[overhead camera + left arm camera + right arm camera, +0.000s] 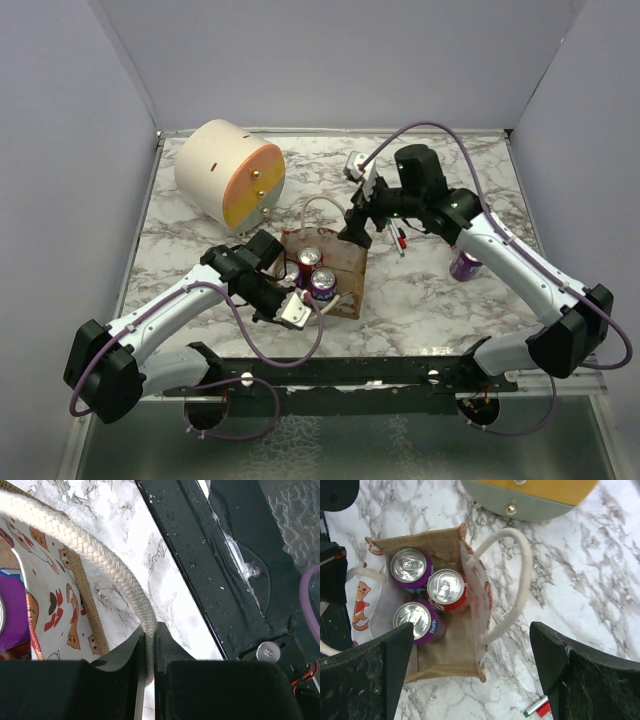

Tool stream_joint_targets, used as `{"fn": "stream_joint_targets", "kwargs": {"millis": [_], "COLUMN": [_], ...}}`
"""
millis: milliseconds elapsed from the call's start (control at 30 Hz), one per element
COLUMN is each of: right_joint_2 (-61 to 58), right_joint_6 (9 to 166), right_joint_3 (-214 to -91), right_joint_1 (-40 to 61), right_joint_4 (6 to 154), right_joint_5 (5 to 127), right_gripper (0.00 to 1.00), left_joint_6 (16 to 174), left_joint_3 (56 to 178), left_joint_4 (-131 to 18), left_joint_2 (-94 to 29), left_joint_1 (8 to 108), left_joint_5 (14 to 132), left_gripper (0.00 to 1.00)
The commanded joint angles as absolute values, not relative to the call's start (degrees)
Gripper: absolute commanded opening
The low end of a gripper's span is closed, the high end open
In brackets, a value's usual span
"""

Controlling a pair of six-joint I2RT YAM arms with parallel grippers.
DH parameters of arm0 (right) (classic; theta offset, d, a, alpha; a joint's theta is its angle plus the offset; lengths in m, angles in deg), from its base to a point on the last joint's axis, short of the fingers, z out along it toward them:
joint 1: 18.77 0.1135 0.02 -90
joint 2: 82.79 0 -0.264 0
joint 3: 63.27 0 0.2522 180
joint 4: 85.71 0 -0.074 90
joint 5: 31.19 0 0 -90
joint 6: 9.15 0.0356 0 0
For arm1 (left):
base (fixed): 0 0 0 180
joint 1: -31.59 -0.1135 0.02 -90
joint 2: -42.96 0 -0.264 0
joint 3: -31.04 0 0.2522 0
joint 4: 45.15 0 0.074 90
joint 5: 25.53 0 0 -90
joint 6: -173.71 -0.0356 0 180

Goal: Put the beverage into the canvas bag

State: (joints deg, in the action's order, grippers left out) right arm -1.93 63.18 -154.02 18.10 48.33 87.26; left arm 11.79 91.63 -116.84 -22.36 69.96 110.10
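Canvas bag (345,290) sits mid-counter (420,300). It is boxy, coarse tan burlap weave, with a white band (55,605) printed with red and brown cat marks, mouth open upward. Three upright cans with round silver tops are packed together at one end inside: one purple can (410,567), a red can (447,587) touching it, and a second purple can (417,622). Bare burlap floor shows beside them. A loose purple can (463,265) stands on the counter right of the bag, well apart, partly hidden by the right forearm. Left gripper (149,667) is clamped on a thick cream braided rope handle (100,560) at the bag's near side, rope pinched between flat black fingers. Black metal rail (200,555) runs along the near counter edge just beyond. Right gripper (472,645) hangs above the bag's far right corner, jaws spread wide, holding nothing. The far rope handle (520,580) loops out over the marble toward the cylinder (230,175), which lies on its side far left: smooth cream wall, flat orange face with small metal studs. Small separate sticks, one white and green and one with red, lie just right of the bag. Bare white-grey veined marble runs between the bag and the loose can and along the near edge. Plain grey walls close in the left, far and right sides.
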Motion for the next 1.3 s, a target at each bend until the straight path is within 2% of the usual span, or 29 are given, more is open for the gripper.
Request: {"fn": "stream_joint_targets", "kwargs": {"millis": [0,400,767,1033,1267], "right_joint_2": [-6.49,-13.68,-10.25,-6.54,-1.82], "right_joint_6": [63.92,67.93,62.94,59.66,58.02], "right_joint_3": [-154.0,-145.51,-142.71,-140.88,-141.31], "right_joint_1": [12.62,-13.82,-23.4,-29.92,-30.54], "right_joint_4": [48.24,52.37,50.52,48.71,45.7], "right_joint_5": [90.36,85.93,74.0,75.58,76.7], "right_gripper": [0.97,1.0,1.0,1.0,1.0], "left_joint_6": [12.08,20.33,23.38,28.02,24.59], "left_joint_3": [92.0,92.9,94.05,91.1,88.6], "left_joint_4": [-115.67,-111.74,-114.59,-110.4,-109.06], "left_joint_2": [-21.91,-21.63,-22.46,-20.34,-18.74], "left_joint_1": [69.82,69.88,70.48,70.77,70.9], "left_joint_5": [109.7,109.61,100.56,98.94,102.03], "left_gripper": [0.09,0.06,0.05,0.01,0.01]}}
